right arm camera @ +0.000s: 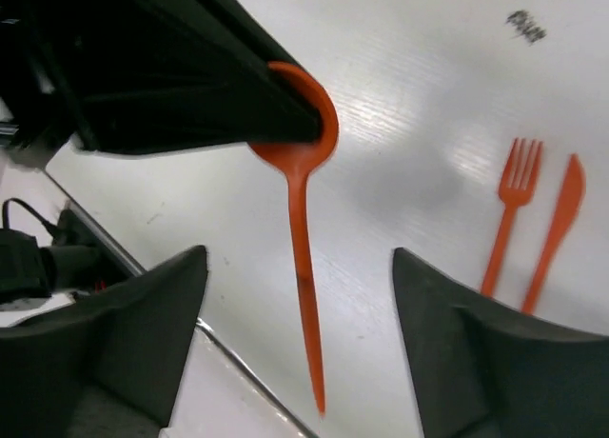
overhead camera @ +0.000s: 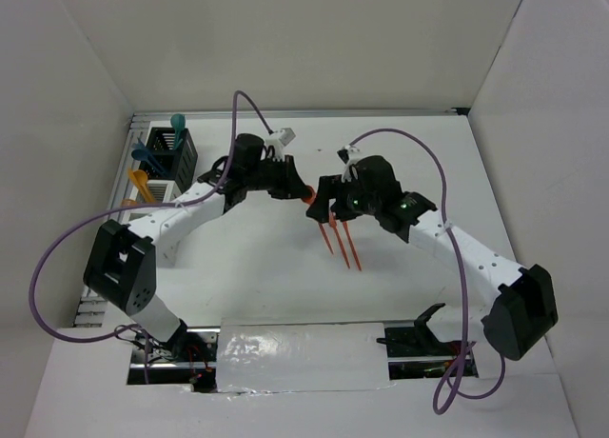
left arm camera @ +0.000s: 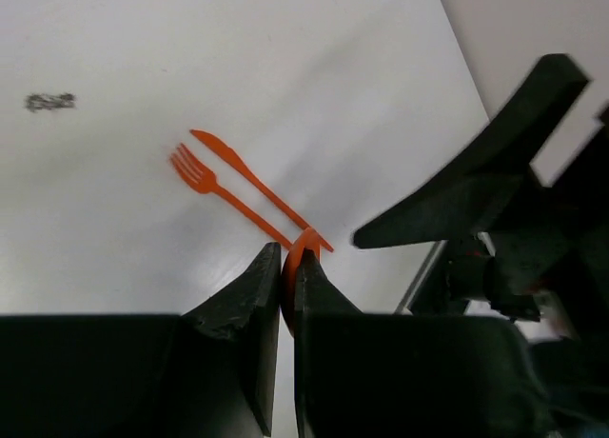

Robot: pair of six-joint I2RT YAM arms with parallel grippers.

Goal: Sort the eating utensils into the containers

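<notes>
A white table (overhead camera: 257,267). At its far left, a black bin (overhead camera: 179,160) holds teal utensils (overhead camera: 177,126). At centre, the left gripper (left arm camera: 287,267) clamps the bowl of an orange spoon (right arm camera: 300,257). The right gripper (overhead camera: 328,208) gapes wide, touching nothing. 1 orange fork (left arm camera: 195,171) and 1 orange knife (left arm camera: 228,157) lie side by side nearby.

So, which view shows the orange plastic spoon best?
The right wrist view: the orange plastic spoon shows from bowl to tip. Left wrist shows only its bowl's edge in the left gripper; top view shows it small, partly hidden.
</notes>
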